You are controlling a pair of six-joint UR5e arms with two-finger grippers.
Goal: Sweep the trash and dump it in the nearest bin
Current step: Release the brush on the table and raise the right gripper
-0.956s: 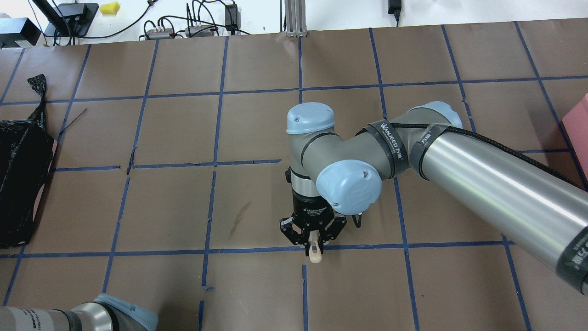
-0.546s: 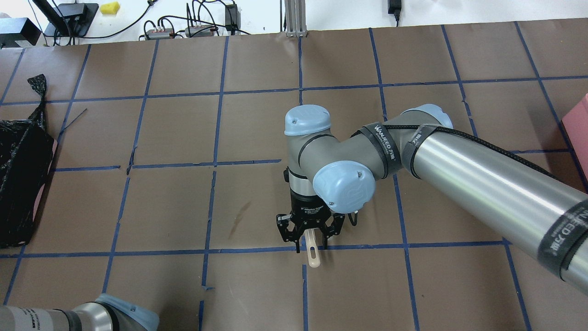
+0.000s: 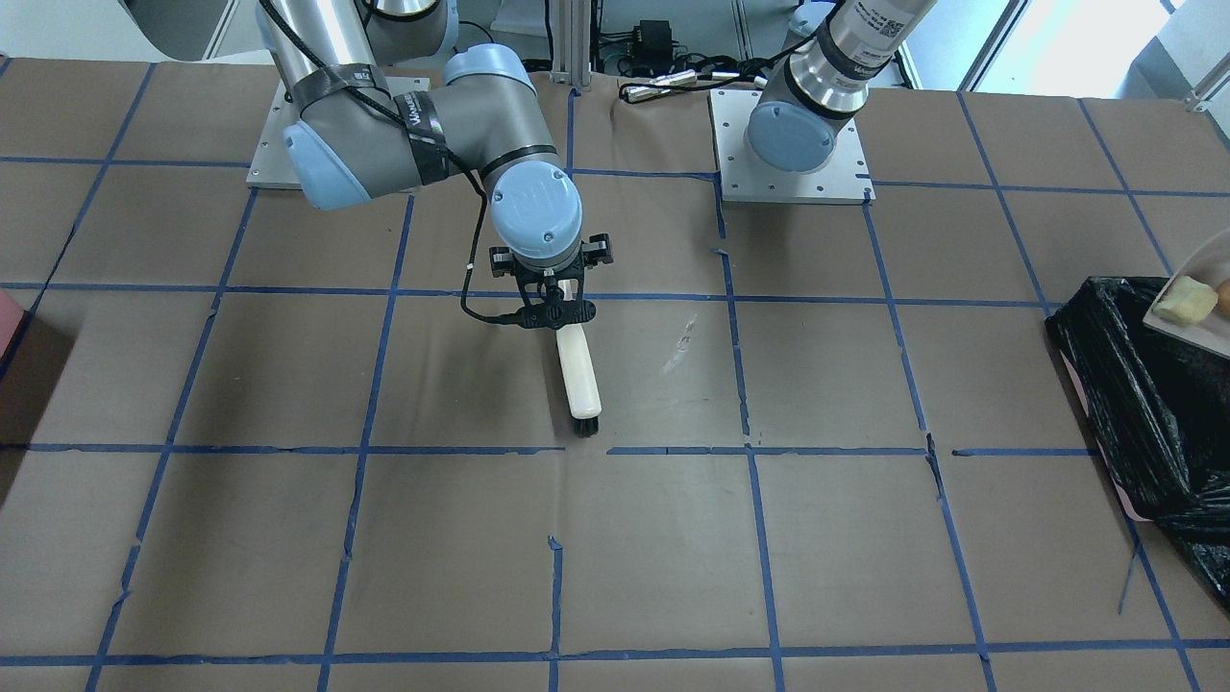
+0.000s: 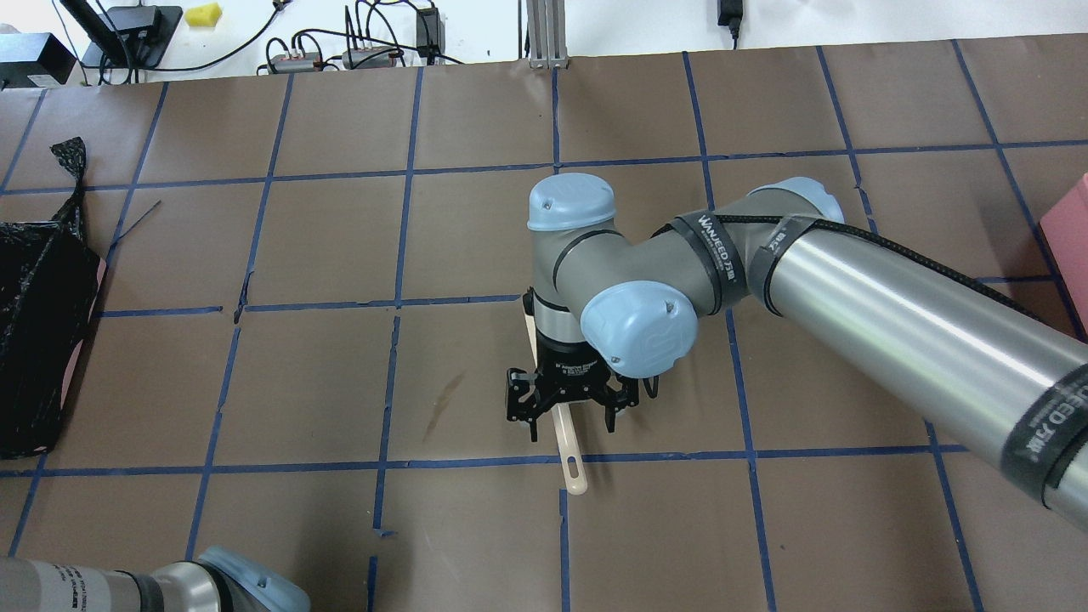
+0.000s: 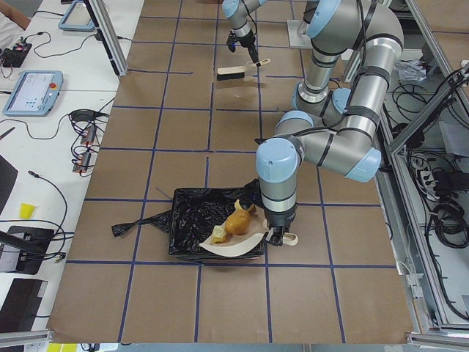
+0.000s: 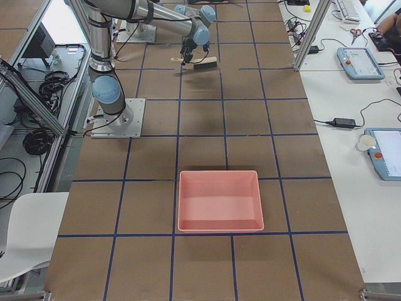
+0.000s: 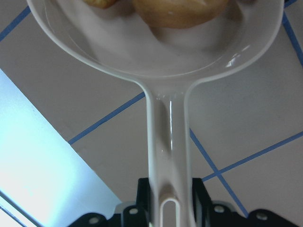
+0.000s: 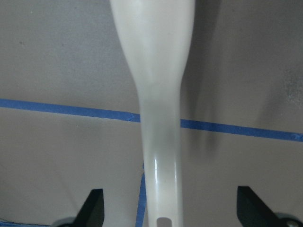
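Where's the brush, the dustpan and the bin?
brush (image 3: 579, 370): front-facing view, on its cream handle.
dustpan (image 5: 236, 248): exterior left view, on its pale scoop.
bin (image 5: 192, 218): exterior left view, on its black bag.

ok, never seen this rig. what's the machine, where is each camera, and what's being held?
Two robot arms stand at one edge of a brown paper-covered table gridded with blue tape. Four fixed cameras: one behind the robot, one facing it, one at each table end; two more ride on the wrists. The left gripper is shut on the handle of a white plastic dustpan, holding it over the black-bag-lined bin. On the pan lie an orange-brown lump and a pale yellow chunk. The right gripper is open, straddling a cream-handled, black-bristled brush resting on the table. A pink rectangular tray sits at the robot's right end.
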